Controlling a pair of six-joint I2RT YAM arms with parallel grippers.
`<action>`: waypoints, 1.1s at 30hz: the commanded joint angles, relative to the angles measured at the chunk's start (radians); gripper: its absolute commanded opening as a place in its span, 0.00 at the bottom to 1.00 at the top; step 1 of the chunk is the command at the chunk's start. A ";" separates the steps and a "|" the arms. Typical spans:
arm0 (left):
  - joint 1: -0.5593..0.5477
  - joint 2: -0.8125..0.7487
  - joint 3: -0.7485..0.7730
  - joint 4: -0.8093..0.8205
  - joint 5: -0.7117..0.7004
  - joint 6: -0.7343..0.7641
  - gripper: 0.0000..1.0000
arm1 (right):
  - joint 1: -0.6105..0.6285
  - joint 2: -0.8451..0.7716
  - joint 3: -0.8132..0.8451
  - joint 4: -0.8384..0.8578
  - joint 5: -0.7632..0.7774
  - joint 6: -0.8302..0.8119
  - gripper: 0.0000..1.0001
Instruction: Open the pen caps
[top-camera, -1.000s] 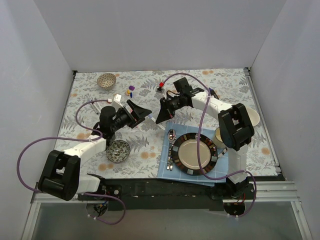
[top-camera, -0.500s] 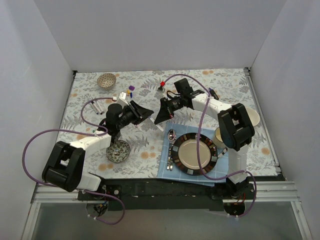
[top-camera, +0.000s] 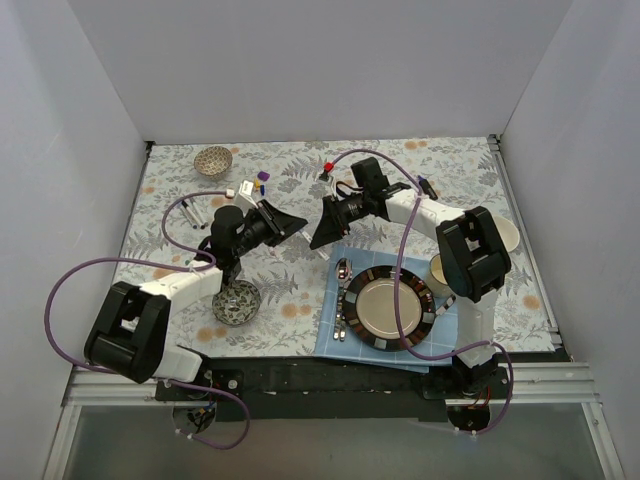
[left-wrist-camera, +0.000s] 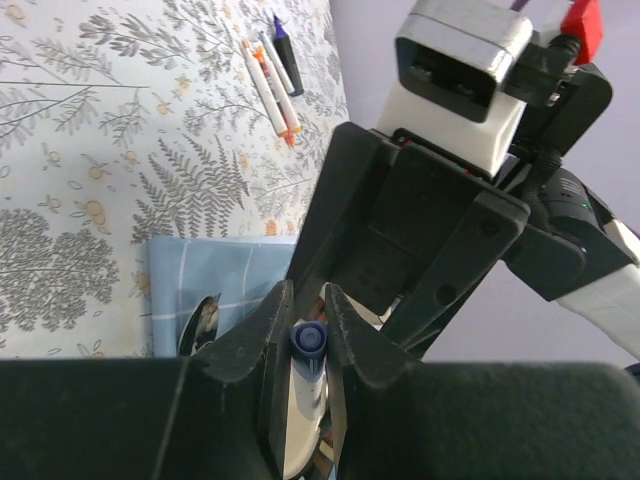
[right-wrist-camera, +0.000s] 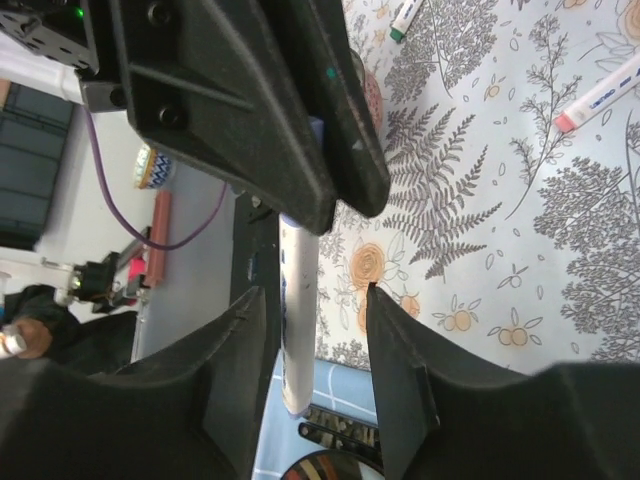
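My left gripper (left-wrist-camera: 306, 300) is shut on the blue end (left-wrist-camera: 308, 338) of a white-barrelled pen, held in the air above the table's middle. The white barrel (right-wrist-camera: 298, 330) runs between the fingers of my right gripper (right-wrist-camera: 315, 292), which stands open with gaps on both sides. From the top view the two grippers, left (top-camera: 297, 227) and right (top-camera: 318, 235), meet tip to tip. Loose pens lie on the cloth: orange-ended ones (left-wrist-camera: 268, 80), a dark purple one (left-wrist-camera: 287, 55), a pink-ended one (right-wrist-camera: 600, 95). Small purple (top-camera: 262, 176) and yellow (top-camera: 326, 167) pen caps lie near the back.
A patterned bowl (top-camera: 213, 160) stands at the back left and another (top-camera: 237, 300) near my left arm. A dark-rimmed plate (top-camera: 390, 307) sits on a blue napkin (top-camera: 332, 342) with a spoon (top-camera: 343, 270) beside it. A beige dish (top-camera: 510, 235) lies at the right.
My left gripper has closed on the pen's blue end. My right gripper, shut on the barrel before, has opened and let go. Both arms have barely shifted.
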 joint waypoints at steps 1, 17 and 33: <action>-0.024 0.026 0.046 0.081 0.064 0.003 0.00 | -0.002 -0.036 -0.030 0.093 -0.065 0.055 0.53; 0.313 0.164 0.658 -0.196 -0.132 0.209 0.00 | 0.035 -0.085 -0.159 0.318 -0.137 0.240 0.01; 0.336 0.320 0.584 -0.463 -0.129 0.209 0.00 | -0.077 -0.167 -0.015 -0.137 0.420 -0.248 0.01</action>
